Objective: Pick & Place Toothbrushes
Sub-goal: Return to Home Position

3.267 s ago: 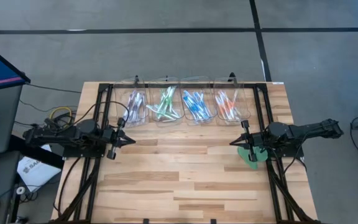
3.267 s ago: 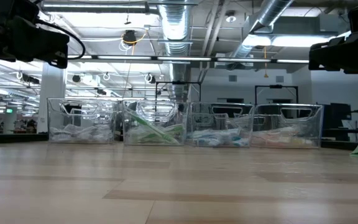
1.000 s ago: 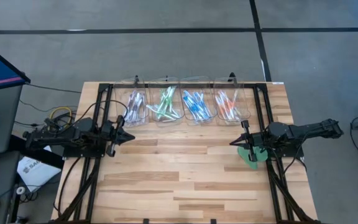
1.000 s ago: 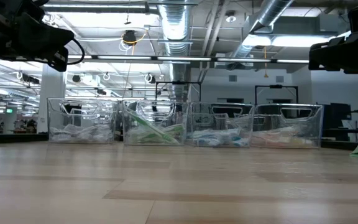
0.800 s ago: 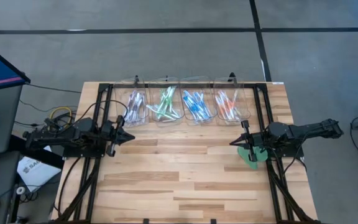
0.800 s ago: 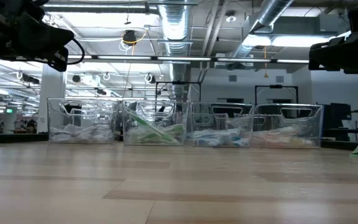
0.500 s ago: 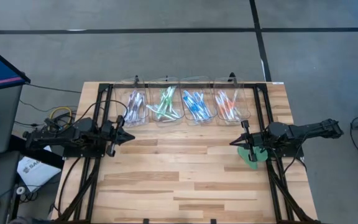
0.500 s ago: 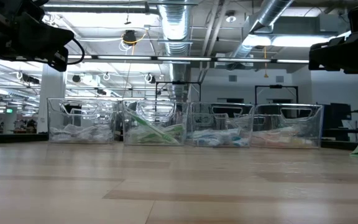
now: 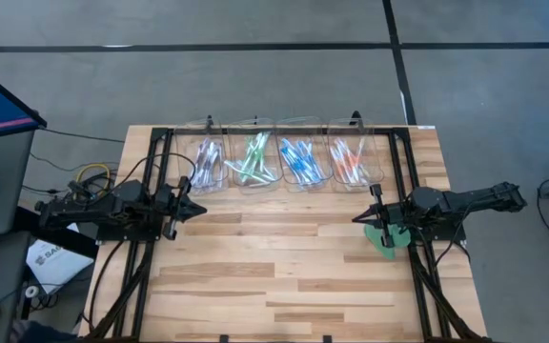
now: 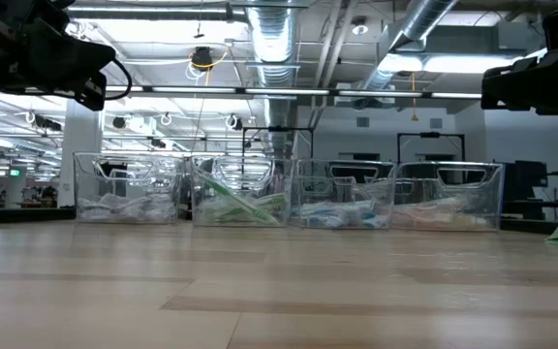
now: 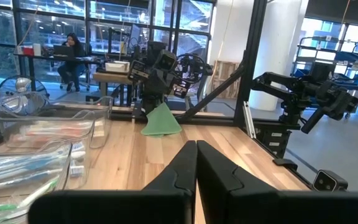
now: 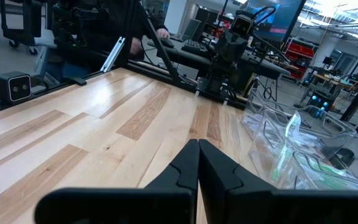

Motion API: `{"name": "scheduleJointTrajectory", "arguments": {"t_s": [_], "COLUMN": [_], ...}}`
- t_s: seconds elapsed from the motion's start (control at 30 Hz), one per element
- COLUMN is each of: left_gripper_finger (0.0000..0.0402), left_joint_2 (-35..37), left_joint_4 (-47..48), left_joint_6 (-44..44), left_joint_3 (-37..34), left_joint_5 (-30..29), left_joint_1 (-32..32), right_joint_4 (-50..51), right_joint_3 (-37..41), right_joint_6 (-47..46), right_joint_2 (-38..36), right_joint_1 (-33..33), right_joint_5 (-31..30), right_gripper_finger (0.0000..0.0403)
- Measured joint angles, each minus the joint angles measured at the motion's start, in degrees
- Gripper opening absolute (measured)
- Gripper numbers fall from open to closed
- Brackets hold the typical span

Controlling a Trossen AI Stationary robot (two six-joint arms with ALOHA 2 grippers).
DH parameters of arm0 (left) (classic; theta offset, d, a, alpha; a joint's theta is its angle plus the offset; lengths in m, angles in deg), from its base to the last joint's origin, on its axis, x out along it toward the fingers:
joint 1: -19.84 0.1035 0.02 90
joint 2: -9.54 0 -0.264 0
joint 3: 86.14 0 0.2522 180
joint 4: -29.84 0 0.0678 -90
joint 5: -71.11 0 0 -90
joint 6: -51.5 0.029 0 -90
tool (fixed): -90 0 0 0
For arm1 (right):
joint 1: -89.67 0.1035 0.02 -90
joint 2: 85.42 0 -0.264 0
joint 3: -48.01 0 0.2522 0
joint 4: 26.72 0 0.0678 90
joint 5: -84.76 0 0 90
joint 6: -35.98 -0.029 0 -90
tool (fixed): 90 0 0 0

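Observation:
Toothbrushes lie sorted by colour in a row of clear bins along the table's far edge: purple (image 9: 206,160), green (image 9: 254,158), blue (image 9: 299,160) and orange (image 9: 349,160). The low view shows these bins (image 10: 289,194) standing side by side on the wood. My left gripper (image 9: 203,211) hovers level at the table's left, near side of the purple bin, shut and empty (image 11: 196,149). My right gripper (image 9: 355,220) hovers level at the table's right, near side of the orange bin, also shut and empty (image 12: 198,148).
A crumpled green cloth-like piece stands up from the wood under my right arm's front; it also shows in the left wrist view (image 11: 161,121). Black frame rails (image 9: 151,181) run along both table sides. The bare wooden tabletop (image 9: 274,267) spreads between the arms. A person sits at a far desk (image 11: 73,45).

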Motion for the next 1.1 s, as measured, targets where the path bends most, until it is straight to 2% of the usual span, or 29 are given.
{"name": "scheduleJointTrajectory", "arguments": {"t_s": [1.1], "left_gripper_finger": [0.0002], "left_joint_2": [0.0], "left_joint_4": [-0.9], "left_joint_6": [0.0], "left_joint_3": [0.0], "left_joint_5": [0.0], "left_joint_1": [0.0], "right_joint_4": [0.0], "right_joint_3": [0.0], "right_joint_6": [0.0], "right_joint_2": [0.0], "right_joint_1": [0.0], "right_joint_5": [0.0], "right_gripper_finger": [0.0000]}}
